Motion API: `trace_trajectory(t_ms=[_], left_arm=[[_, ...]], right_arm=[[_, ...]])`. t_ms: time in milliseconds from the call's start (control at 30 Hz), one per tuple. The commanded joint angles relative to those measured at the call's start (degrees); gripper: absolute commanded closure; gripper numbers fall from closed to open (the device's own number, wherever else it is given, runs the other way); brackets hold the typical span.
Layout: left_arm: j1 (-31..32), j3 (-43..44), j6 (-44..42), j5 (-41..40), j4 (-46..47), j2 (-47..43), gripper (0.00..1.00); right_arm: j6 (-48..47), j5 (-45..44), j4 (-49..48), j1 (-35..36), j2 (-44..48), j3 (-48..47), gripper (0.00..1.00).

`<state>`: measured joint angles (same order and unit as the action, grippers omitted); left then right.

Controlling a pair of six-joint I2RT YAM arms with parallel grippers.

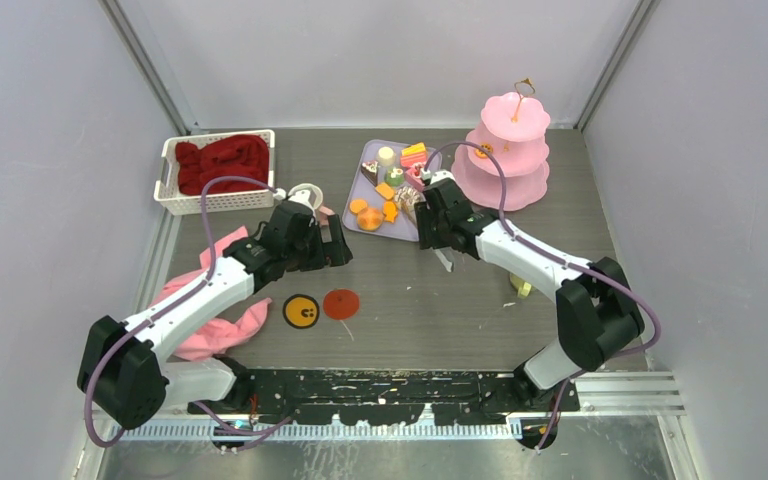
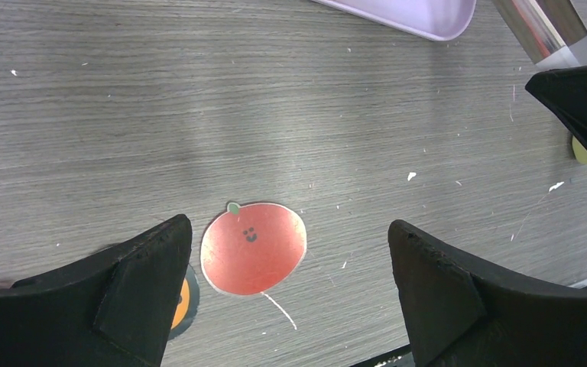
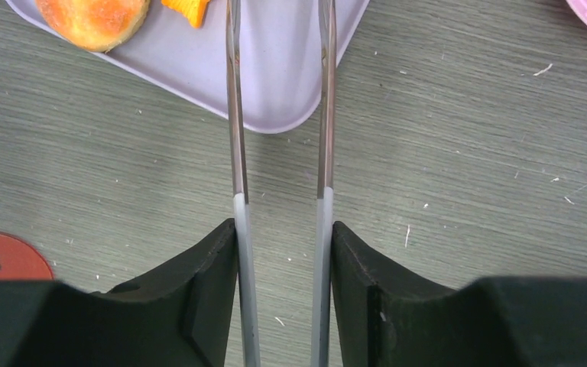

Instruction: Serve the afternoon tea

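The left arm (image 1: 205, 290) lies bent low over the table (image 1: 430, 310), while the right arm (image 1: 530, 255) stretches toward the lilac tray (image 3: 275, 76) beside the pink tiered stand (image 1: 505, 150). The left gripper (image 2: 287, 229) hangs spread wide and empty above a red coaster (image 2: 253, 247). The right gripper (image 3: 283, 229) is part-closed, clamping metal tweezers (image 3: 237, 115) whose tips reach over the tray. Toy cakes (image 1: 392, 180) sit on the tray – a cream mug (image 1: 305, 195) stands near the left gripper.

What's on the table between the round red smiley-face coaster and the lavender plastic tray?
Nothing: the left wrist view shows bare grey table from the round red coaster to the lavender plastic tray.
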<state>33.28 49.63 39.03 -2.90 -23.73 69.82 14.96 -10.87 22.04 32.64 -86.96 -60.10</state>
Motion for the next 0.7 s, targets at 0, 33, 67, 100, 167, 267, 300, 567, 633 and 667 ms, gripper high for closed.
trace_trajectory(t_ms=[0,33,67,100,167,267,300,567,633,667], left_arm=[[-0.22,0.18,0.61,0.44,2.64,-0.65,0.01],[-0.19,0.19,0.61,0.46,2.63,-0.65,0.01],[-0.22,0.12,0.61,0.48,2.7,-0.72,0.01],[-0.25,0.04,0.61,0.45,2.75,-0.8,0.01],[-0.28,-0.07,0.7,0.44,2.89,-0.87,0.01],[-0.27,-0.02,0.62,0.47,2.89,-0.92,0.01],[-0.24,0.11,0.61,0.47,2.88,-0.92,0.01],[-0.23,0.32,0.34,0.3,3.46,-0.12,0.01],[-0.21,0.79,0.23,0.61,2.99,0.34,0.01],[-0.22,0.98,0.18,0.71,2.84,0.39,0.01]], right_arm=[[-0.72,-1.15,-4.33,0.25,-0.57,-2.0,0.56],[-0.7,-1.17,-4.32,0.23,-0.5,-1.9,0.57],[-0.72,-1.14,-4.25,0.24,-0.38,-1.87,0.59],[-0.66,-1.16,-4.14,0.23,-0.22,-1.75,0.61],[-0.48,-1.15,-4.03,0.23,0.47,-1.34,0.63],[-0.15,-0.51,-3.34,0.23,1.94,-0.94,0.63],[-0.04,-0.28,-3.32,0.23,2.6,-0.58,0.63],[-0.37,0.68,-2.58,-0.07,4.89,0.08,0.72],[-0.37,1.5,-2.71,-0.36,5.24,0.33,0.74],[-0.37,1.67,-2.4,-0.38,5.29,0.19,0.74]])
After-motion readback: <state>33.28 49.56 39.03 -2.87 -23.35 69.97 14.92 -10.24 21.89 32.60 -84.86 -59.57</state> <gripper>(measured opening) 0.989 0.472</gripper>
